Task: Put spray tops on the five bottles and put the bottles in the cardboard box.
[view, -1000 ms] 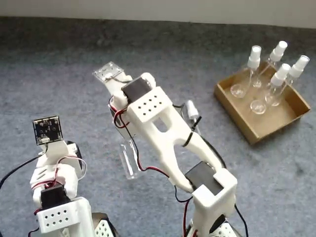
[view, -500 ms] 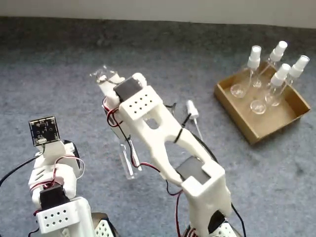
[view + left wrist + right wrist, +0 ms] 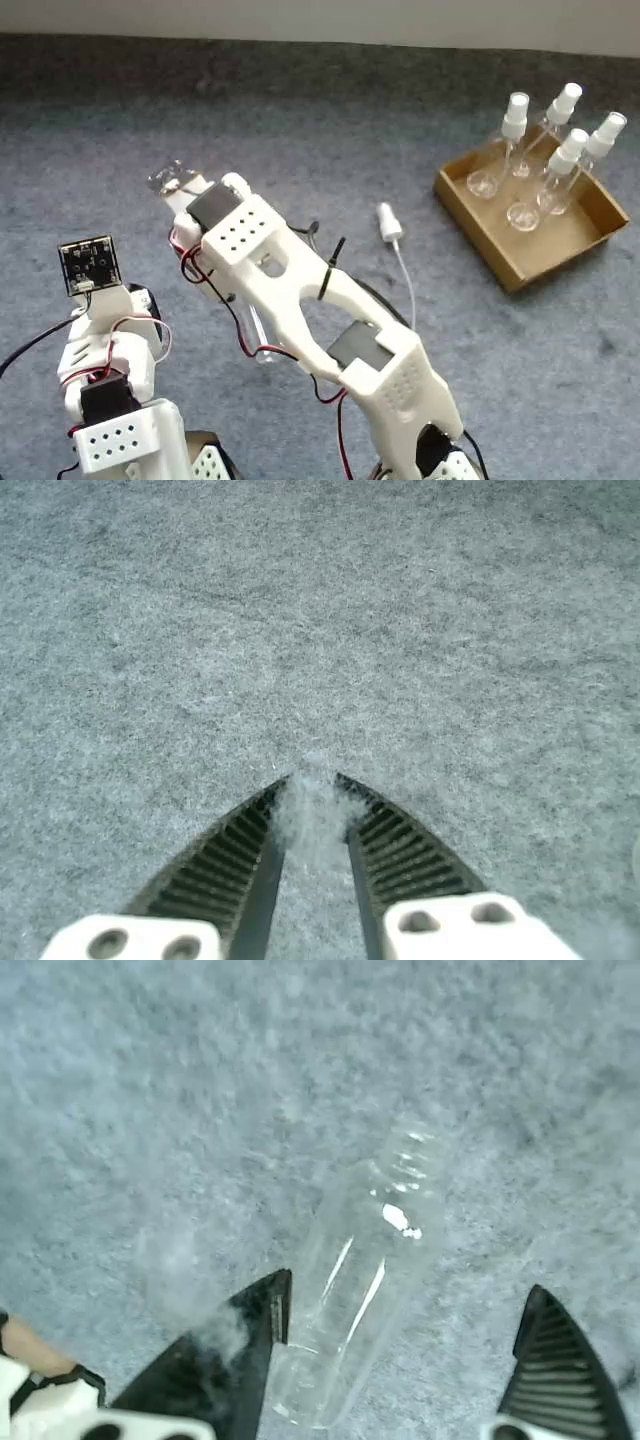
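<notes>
Right claw (image 3: 410, 1282): jaws wide apart, empty. Capless bottle (image 3: 365, 1260) lies flat on carpet (image 3: 150, 1080) between them, nearer one jaw. Centre first, drop, clamp mid-body gently. Clear round plastic probably rolls, squashes.

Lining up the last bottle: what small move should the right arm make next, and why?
Probably lower the right pincer onto the uncapped bottle lying on the carpet: its open jaws straddle the bottle, and the spray top lies loose nearby.
</notes>
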